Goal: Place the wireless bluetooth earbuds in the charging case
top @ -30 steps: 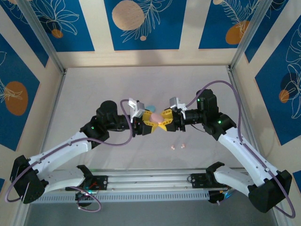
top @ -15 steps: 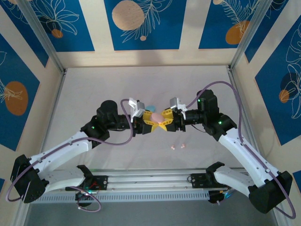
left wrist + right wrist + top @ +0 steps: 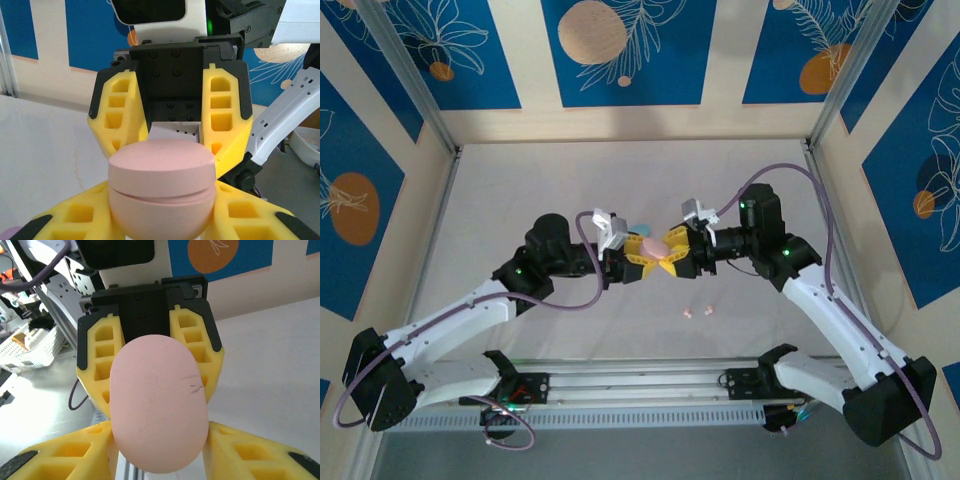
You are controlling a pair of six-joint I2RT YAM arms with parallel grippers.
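Note:
A closed pink oval charging case (image 3: 651, 246) hangs above the table's middle between both grippers. My left gripper (image 3: 642, 255) is shut on its lower half; in the left wrist view its yellow fingers (image 3: 70, 217) press both sides of the case (image 3: 162, 190), whose lid seam shows. My right gripper (image 3: 669, 249) faces it from the right. Its fingers (image 3: 250, 452) stand spread, one close along each side of the case's lid end (image 3: 159, 400). Two tiny pink earbuds (image 3: 689, 313) (image 3: 708, 307) lie on the table in front of the grippers.
A light blue object (image 3: 640, 228) sits just behind the grippers, partly hidden. A lilac edge (image 3: 7, 233) shows low in the left wrist view. Framed side walls (image 3: 430, 230) box the table in, a metal rail (image 3: 640, 385) runs along the near edge, and a white basket (image 3: 35, 342) stands beyond it.
The right gripper's fingers have spread wider round the pink case and its wrist has tilted up slightly. The left gripper has tightened a little on the case, which stays where it was.

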